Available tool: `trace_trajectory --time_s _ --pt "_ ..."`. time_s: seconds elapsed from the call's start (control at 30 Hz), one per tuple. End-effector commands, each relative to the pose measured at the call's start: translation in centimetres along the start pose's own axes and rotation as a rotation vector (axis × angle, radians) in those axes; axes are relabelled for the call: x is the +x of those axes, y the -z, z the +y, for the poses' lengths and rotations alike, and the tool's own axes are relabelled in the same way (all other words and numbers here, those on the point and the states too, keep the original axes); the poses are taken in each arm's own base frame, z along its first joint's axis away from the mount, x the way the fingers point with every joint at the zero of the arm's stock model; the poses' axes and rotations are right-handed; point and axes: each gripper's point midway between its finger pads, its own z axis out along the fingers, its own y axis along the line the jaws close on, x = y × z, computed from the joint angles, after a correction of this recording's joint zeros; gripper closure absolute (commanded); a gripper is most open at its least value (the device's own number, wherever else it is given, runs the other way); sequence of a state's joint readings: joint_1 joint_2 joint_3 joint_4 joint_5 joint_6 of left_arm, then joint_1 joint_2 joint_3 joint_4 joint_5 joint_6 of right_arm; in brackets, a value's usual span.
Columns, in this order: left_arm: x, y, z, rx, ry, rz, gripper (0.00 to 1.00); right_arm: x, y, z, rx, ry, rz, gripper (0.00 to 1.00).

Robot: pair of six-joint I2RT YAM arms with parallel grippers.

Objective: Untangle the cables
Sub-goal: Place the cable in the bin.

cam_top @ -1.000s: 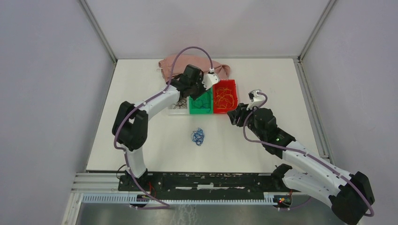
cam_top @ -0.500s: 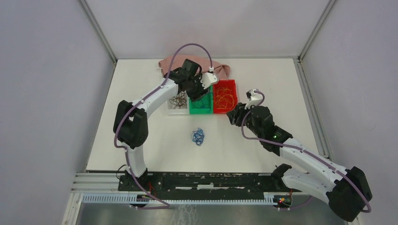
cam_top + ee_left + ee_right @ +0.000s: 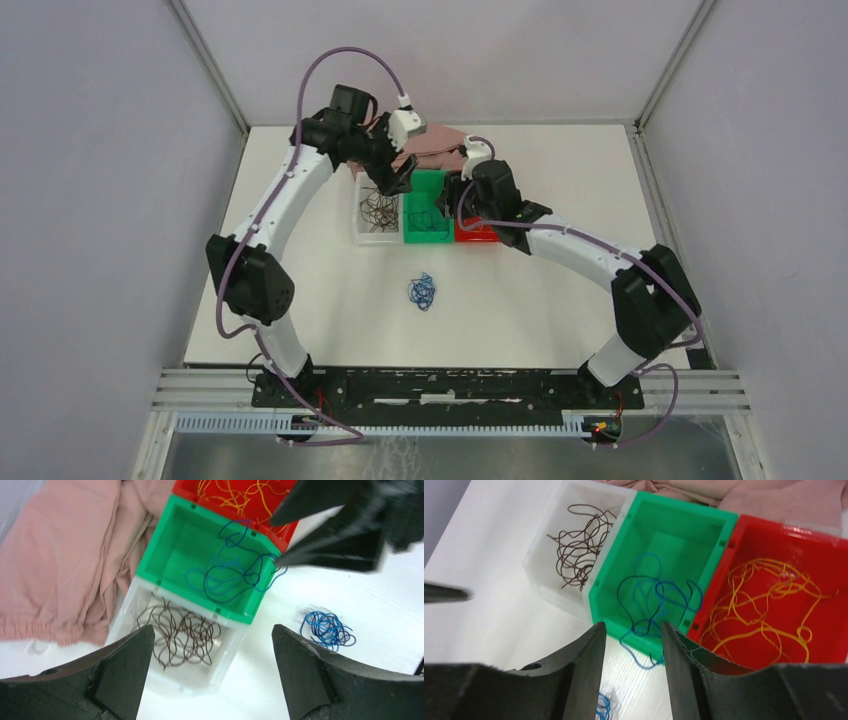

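On the white table [image 3: 330,300], the green plastic bin [image 3: 676,535] sits mid-row, with the clear plastic bin [image 3: 556,592] touching its left side and the red plastic bin [image 3: 769,545] its right. In it lie thin blue wires [image 3: 651,600], some over its near rim. The left neighbour holds dark brown wires [image 3: 576,545], the right one yellow-orange wires [image 3: 764,605]. Behind it lies the pink cloth [image 3: 65,555]; before it, apart, a small blue wire bundle [image 3: 422,291]. My left pincer [image 3: 212,635] hangs left of it, my right pincer [image 3: 629,630] above its right edge.
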State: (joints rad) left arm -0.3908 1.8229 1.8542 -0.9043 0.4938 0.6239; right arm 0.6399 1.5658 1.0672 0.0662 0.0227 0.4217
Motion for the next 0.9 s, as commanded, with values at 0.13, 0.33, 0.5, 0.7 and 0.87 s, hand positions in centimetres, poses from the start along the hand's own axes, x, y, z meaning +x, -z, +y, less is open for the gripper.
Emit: trace_trajectory --time_s 0.13,0.33,0.5,0.7,0.87 --pt "-0.4 4.9 -3.0 0.023 0.118 -0.115 0.04 -0.4 -6.6 -0.3 0.011 0.061 0.037 0.61" --pt "-0.9 5.8 -3.2 -0.010 0.132 -0.142 0.01 1.3 -9.9 -0.5 0.014 0.033 0.085 0.68" --pt "-1.0 6.6 -3.2 -0.036 0.132 -0.149 0.01 1.8 -11.6 0.2 -0.018 0.012 0.118 0.69" --pt "-1.3 7.2 -3.3 -0.067 0.145 -0.170 0.01 0.4 -12.6 1.6 -0.069 0.009 0.119 0.65" --pt "-0.7 7.8 -2.9 -0.120 0.160 -0.155 0.01 -3.6 -10.2 3.0 -0.100 0.055 0.041 0.45"
